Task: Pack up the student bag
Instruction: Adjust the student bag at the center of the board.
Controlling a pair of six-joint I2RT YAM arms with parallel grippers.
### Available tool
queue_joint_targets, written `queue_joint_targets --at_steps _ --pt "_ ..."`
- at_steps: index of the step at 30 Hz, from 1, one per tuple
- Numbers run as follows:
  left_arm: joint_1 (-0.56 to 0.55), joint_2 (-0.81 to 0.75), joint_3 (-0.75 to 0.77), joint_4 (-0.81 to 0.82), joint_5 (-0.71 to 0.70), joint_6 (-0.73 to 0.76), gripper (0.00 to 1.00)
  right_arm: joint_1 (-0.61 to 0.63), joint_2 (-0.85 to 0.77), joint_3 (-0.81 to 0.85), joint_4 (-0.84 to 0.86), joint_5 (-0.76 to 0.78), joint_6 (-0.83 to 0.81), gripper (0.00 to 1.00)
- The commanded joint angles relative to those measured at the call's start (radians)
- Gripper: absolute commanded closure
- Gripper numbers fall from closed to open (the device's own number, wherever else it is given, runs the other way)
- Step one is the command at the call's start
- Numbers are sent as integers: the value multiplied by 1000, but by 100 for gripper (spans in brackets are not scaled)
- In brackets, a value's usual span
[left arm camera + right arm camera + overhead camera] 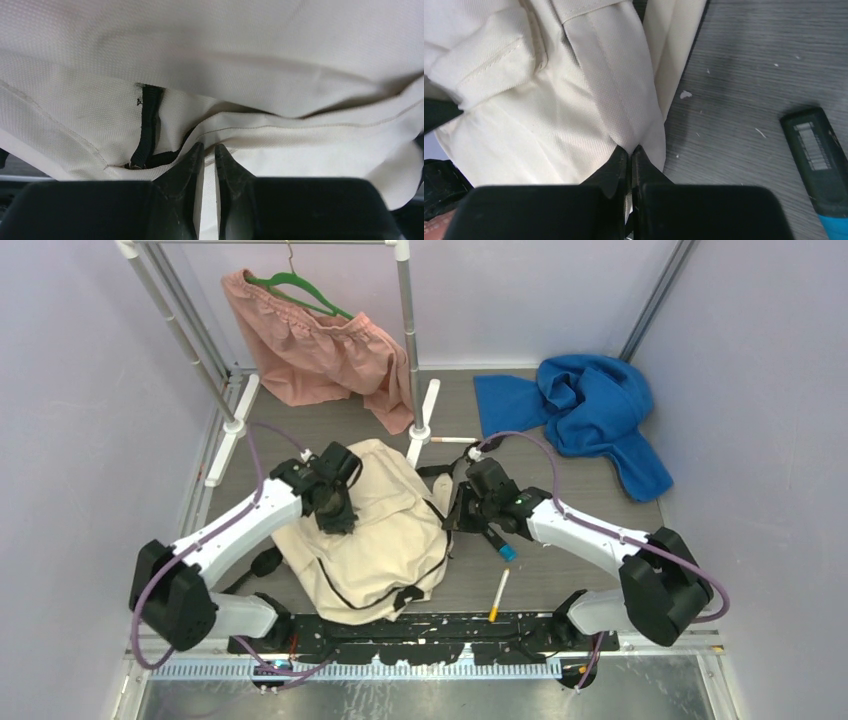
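Observation:
The student bag (372, 540) is a cream-beige backpack with black straps, lying crumpled on the table between my arms. My left gripper (335, 510) is slightly open and empty over its fabric at the upper left; the left wrist view shows the cloth (300, 75) beneath the parted jaws (209, 150) beside a black zipper pull (147, 130). My right gripper (462, 508) is shut on the bag's right edge, with cream fabric (574, 100) pinched at the fingertips (630, 150).
A dark marker with a blue end (500, 543) lies by the right gripper, also in the right wrist view (819, 160). A white-and-yellow pen (498, 594) lies near the front. A pink garment (320, 345) on a green hanger hangs from a rack. A blue cloth (590, 410) lies at the back right.

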Motion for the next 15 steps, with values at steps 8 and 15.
queue_joint_targets --at_steps 8,15 --pt "117 257 167 263 -80 239 77 -28 63 187 -24 22 -93 74" --pt "93 32 109 221 -4 234 59 -29 -114 126 -76 0 -138 45"
